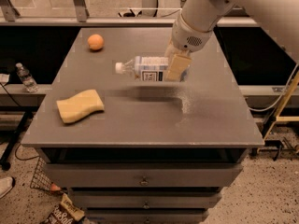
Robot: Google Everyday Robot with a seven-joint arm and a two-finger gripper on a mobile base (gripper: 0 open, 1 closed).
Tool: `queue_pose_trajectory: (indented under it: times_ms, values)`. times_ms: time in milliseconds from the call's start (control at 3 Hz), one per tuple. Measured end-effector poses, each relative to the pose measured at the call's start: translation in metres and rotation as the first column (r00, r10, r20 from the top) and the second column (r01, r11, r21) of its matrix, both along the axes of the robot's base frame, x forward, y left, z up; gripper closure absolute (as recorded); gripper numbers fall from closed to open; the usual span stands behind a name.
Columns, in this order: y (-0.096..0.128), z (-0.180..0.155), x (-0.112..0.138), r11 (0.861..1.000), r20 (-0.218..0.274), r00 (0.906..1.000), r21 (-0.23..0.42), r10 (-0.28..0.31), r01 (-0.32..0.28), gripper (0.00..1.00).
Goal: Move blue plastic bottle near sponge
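Note:
The blue plastic bottle (145, 68) lies on its side with its white cap pointing left. It hangs a little above the grey table (140, 120), and its shadow falls on the tabletop below it. My gripper (176, 67) comes down from the upper right and is shut on the bottle's right end. The pale-yellow sponge (80, 105) lies flat near the table's front left, well apart from the bottle.
An orange fruit (95, 42) sits at the back left of the table. A small clear water bottle (24, 77) stands off the table at far left. Drawers run below the table's front edge. A yellow frame (285, 111) stands at the right.

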State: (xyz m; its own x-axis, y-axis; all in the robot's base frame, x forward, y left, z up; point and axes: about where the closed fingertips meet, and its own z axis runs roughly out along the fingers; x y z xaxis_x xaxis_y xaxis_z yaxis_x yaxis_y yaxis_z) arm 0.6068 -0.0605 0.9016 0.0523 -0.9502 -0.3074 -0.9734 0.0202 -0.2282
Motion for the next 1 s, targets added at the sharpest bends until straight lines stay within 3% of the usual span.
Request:
queue_pose_trajectory:
  times_ms: [333,667,1000]
  values:
    - [0.014,0.009,-0.038,0.998,-0.032,0.9991,0.049,0.029,-0.027,1.0]
    - [0.015,0.009,-0.038,0.998,-0.032,0.9991,0.049,0.029,-0.027,1.0]
    - [0.031,0.002,-0.044,0.996,-0.034,0.9959,0.04,0.084,-0.083,1.0]
